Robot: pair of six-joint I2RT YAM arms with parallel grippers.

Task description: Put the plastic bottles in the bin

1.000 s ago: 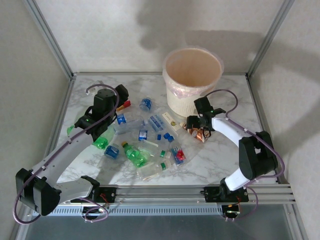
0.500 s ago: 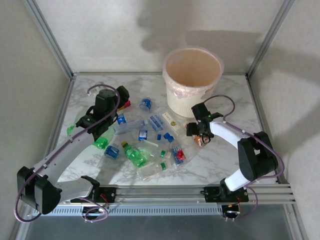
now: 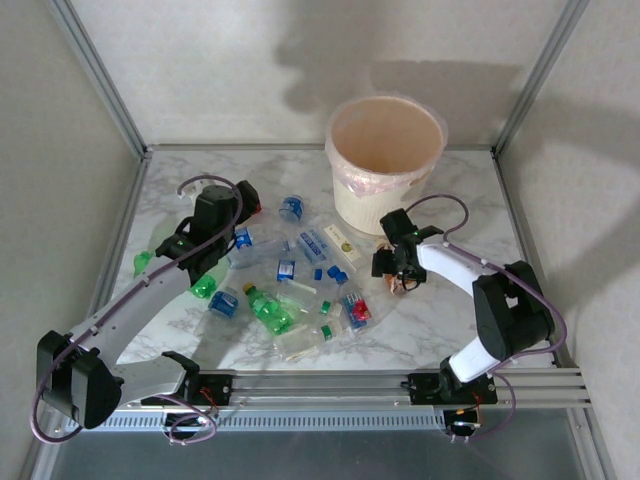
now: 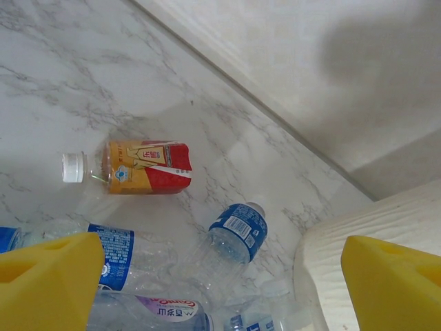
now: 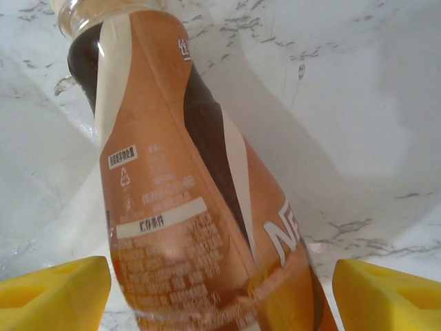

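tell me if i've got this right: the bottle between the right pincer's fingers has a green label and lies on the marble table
Not quite. The label is brown and cream, not green; the right wrist view shows it. The rest holds: the bottle lies on the marble table between the fingers of the right pincer.

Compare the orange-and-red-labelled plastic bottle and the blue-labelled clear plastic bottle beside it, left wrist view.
The orange-and-red-labelled bottle is wrapped almost end to end; the blue-labelled clear bottle wears a short band, its body see-through. The orange one lies across the view, white cap left; the blue one lies diagonally. Both lie sideways on the marble table.
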